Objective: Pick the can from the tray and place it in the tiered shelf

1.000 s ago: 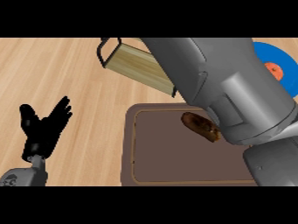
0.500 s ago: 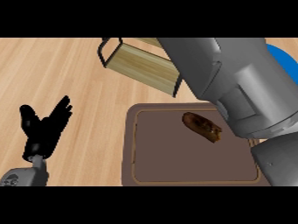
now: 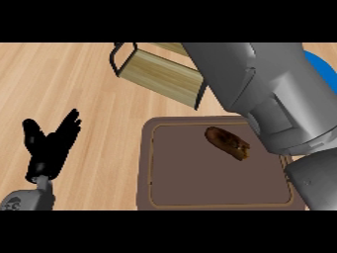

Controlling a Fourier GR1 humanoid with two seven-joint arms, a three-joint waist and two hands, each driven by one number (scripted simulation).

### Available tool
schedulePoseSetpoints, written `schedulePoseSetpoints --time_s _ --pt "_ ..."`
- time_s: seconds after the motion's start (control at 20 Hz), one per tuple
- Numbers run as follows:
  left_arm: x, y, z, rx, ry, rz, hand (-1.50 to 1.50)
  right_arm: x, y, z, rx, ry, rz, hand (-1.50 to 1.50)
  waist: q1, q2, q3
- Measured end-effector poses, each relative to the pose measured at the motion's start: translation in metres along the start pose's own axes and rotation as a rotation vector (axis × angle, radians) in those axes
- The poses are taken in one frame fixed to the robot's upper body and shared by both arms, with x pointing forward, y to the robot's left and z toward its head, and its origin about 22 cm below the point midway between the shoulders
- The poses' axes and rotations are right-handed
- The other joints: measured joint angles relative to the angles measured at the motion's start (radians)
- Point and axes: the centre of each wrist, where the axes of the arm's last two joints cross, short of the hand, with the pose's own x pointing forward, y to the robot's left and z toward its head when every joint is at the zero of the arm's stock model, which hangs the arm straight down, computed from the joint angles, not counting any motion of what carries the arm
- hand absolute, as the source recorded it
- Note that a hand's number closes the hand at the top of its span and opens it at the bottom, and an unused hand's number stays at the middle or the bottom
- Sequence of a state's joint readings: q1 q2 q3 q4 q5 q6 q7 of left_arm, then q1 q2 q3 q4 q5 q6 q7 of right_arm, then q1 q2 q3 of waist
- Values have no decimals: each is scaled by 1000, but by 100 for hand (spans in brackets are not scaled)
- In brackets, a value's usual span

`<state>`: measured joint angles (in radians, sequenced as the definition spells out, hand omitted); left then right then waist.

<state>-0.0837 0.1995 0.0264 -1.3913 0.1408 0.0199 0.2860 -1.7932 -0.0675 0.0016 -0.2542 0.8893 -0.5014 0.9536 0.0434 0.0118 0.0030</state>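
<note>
A pale wooden counter [image 3: 68,79] with fine lengthwise grain fills the head view. On it sits one rectangular brown tray [image 3: 200,188] with rounded corners, a matte flat floor and a thin lighter line running just inside its raised rim. One object lies on the tray's floor toward its upper right: a small, elongated, dark brown thing with a mottled, glossy surface [image 3: 228,143], lying on its side and tilted diagonally; whether it is the can cannot be told from its shape. Just beyond the tray's far edge stands one tiered shelf [image 3: 160,74], made of light wood-grained slats held in a thin black frame with rounded corners; two slatted levels show. At the upper right, one round blue plate [image 3: 330,74] is partly covered by the arm. One broad grey forearm [image 3: 273,99], smooth and cylindrical with a jointed segment lower down, crosses the right side of the view from the shelf down past the tray's right edge; the right hand itself does not show. The left hand [image 3: 51,146], black, rests over the counter at the left, well apart from the tray, its fingers straight and spread upward, holding nothing.
</note>
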Motion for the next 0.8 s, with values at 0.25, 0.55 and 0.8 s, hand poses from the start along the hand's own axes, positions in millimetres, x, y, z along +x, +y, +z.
schedulePoseSetpoints --time_s 0.25,0.55,0.8 --pt "-1 4 1 -1 -10 4 0 3 -9 -2 -35 24 -167 -150 1 0 0" --pt "-2 1 0 9 0 -3 0 9 -24 -4 -73 40 -382 -150 -5 -2 1" --pt "-3 10 3 21 11 4 0 6 -38 -16 -192 55 -464 -150 -18 -9 0"
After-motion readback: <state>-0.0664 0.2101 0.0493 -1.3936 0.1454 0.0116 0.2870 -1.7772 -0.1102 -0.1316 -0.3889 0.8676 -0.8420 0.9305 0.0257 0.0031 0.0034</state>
